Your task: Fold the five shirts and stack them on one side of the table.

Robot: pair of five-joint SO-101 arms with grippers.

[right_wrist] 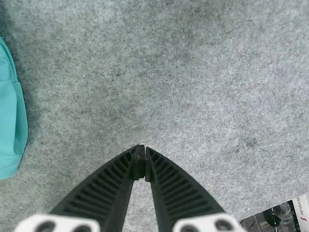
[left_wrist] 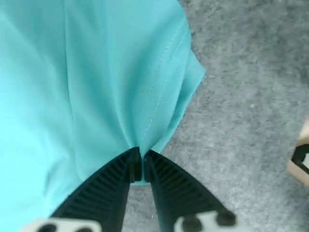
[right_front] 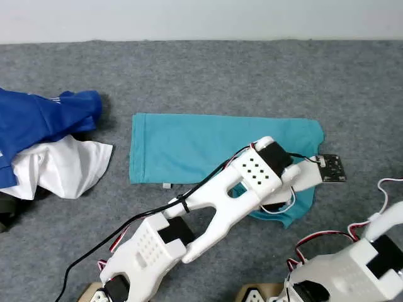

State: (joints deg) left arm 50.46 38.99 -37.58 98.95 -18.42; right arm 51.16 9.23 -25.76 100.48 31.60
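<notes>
My left claw (left_wrist: 139, 155) grips the smooth, puckered teal shirt (left_wrist: 96, 72); my right claw (right_wrist: 142, 152) is clenched above fuzzy felt (right_wrist: 193, 72).

A grey felt covering (right_front: 352, 82) with a fuzzy, mottled nap spreads across the work surface, and a pale, plain wall (right_front: 201, 19) runs along its far edge. At the left edge of the high view a dark object (right_front: 5, 217) sits on the felt, too cut off to identify. In a corner of the right wrist view, dark clutter (right_wrist: 277, 220) with a white printed strip lies past the felt's edge.
</notes>
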